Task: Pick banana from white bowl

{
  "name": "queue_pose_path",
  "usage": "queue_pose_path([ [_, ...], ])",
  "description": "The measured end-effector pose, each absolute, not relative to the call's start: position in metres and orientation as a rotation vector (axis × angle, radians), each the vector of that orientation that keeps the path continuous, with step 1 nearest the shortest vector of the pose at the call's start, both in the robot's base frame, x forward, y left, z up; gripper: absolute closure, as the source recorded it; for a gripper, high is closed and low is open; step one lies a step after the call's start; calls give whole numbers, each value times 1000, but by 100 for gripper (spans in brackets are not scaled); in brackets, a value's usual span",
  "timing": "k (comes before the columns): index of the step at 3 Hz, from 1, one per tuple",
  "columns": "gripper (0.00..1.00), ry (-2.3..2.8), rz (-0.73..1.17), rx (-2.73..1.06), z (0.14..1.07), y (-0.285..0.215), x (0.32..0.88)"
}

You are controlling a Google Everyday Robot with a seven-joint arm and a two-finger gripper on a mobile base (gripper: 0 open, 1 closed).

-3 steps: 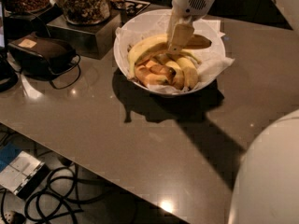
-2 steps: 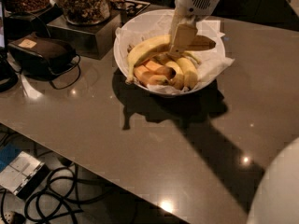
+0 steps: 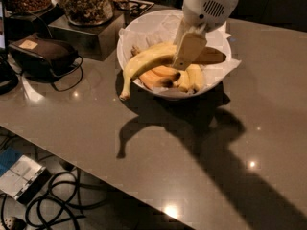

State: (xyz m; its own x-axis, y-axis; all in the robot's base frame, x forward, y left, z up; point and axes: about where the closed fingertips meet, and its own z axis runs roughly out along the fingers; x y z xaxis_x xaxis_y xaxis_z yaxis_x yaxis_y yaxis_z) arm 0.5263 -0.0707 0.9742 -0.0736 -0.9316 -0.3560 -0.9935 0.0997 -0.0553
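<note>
We see the gripper (image 3: 188, 51) hanging over the white bowl (image 3: 123, 56), just right of the bowl's middle, with its white wrist housing above it. Its fingers are closed around the middle of the banana (image 3: 144, 63) and have it in a firm pinch. The banana is long and pale yellow. It slopes down and to the left from the gripper, crosses the bowl's near-left rim, and its slim stem end points down over the grey table (image 3: 201, 166) outside the bowl. Its curved shadow (image 3: 128, 134) falls on the table well below it, apart from the fruit.

Inside the bowl, under and beside the gripper, lie short yellow bananas (image 3: 193, 78) and an orange-tinted one (image 3: 160, 74) on crinkled white paper. Behind and to the left stand glass jars of nuts (image 3: 88, 4) and a dark pouch (image 3: 42, 54) — cables (image 3: 62, 195) lie on the floor below.
</note>
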Motion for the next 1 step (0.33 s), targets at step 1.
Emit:
queue_pose_path([
  [1, 100, 2072, 284, -1894, 975, -68, 530],
])
